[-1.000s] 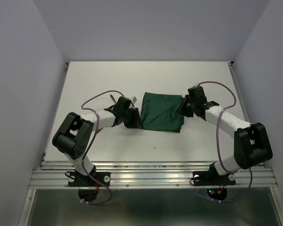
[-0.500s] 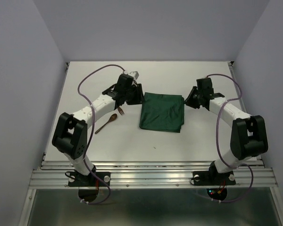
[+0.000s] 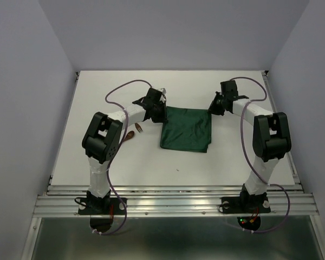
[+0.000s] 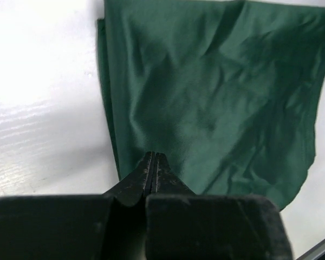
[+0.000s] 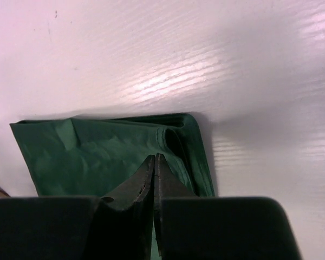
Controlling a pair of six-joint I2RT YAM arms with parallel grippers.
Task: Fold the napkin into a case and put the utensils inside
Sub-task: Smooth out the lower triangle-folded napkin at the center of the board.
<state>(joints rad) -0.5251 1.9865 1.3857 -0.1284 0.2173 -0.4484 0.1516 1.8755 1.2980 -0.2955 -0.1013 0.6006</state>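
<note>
Top external view, from the left: the spoon [image 3: 129,135] shows only its bowl end beside the left arm [image 3: 104,138], lying on a slant. The fork [image 3: 138,129] is just beside it, too small to read which way it points. Next, the left gripper [image 3: 160,110] sits at the far-left corner of the napkin [image 3: 187,130], jaws pressed together. Its wrist view puts the tips over the cloth just inside the left edge, and I cannot tell whether any cloth is pinched. The napkin lies folded in layers mid-table, nearly square with no clear long axis, its sides roughly parallel to the table edges. The right gripper [image 3: 213,110] is at the far-right corner, jaws likewise closed, tips at the doubled corner fold. White table [image 3: 108,92], pale lilac-grey walls [image 3: 168,32] on three sides.
</note>
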